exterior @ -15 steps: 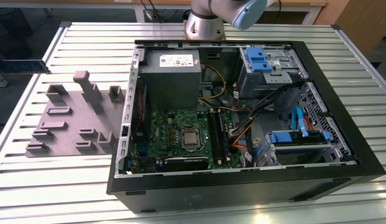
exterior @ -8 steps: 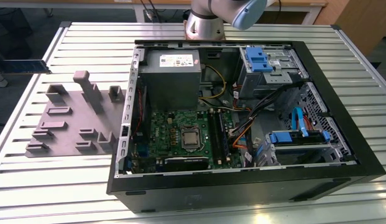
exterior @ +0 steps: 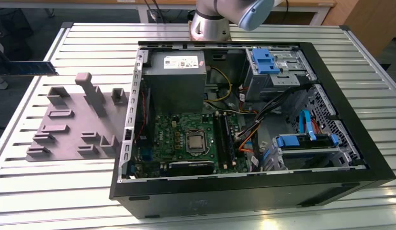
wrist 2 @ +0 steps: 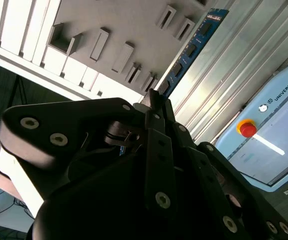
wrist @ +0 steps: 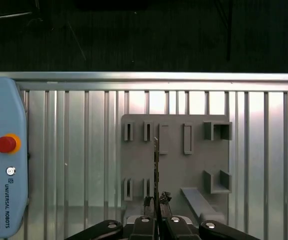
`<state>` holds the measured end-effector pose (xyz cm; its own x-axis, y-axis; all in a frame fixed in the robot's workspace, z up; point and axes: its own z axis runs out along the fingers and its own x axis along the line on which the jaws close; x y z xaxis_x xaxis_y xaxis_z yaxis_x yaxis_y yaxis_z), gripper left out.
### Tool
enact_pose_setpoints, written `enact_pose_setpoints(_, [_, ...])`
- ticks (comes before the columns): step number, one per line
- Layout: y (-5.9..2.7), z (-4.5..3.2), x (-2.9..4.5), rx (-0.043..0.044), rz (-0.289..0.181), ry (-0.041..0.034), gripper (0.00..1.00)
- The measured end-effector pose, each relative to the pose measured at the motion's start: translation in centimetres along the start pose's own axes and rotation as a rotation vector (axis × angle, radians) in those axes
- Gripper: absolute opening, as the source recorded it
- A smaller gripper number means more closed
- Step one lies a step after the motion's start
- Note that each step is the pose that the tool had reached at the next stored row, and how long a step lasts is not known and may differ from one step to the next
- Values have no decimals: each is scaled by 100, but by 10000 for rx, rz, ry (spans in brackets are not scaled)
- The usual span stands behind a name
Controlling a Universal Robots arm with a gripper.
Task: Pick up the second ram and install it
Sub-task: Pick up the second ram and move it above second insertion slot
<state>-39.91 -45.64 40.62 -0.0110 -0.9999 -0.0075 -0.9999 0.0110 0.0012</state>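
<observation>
The second ram (exterior: 31, 68) is a thin dark blue stick held in the air near the exterior view's left edge, above the table and beyond the grey fixture (exterior: 76, 120). In the first wrist view my gripper (wrist: 156, 201) is shut on the stick (wrist: 156, 167), which shows edge-on, high above the fixture (wrist: 176, 160). In the second wrist view the stick (wrist 2: 191, 47), with its row of black chips, juts out from the black fingers (wrist 2: 159, 107). The open computer case (exterior: 370, 163) lies to the exterior view's right, with the green motherboard (exterior: 178, 139) and its long memory slots (exterior: 223, 139).
A grey power supply (exterior: 175, 76), blue drive brackets (exterior: 265, 60) and loose cables (exterior: 249, 134) fill the case. A pendant with a red button (wrist: 6, 144) lies on the slatted metal table (exterior: 57, 191) beside the fixture. The arm's base (exterior: 210, 24) stands behind the case.
</observation>
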Motion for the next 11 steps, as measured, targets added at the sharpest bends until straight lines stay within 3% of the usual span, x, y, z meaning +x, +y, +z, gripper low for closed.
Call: enact_pose_setpoints(11, [-134, 0, -1, 1, 0, -1, 14])
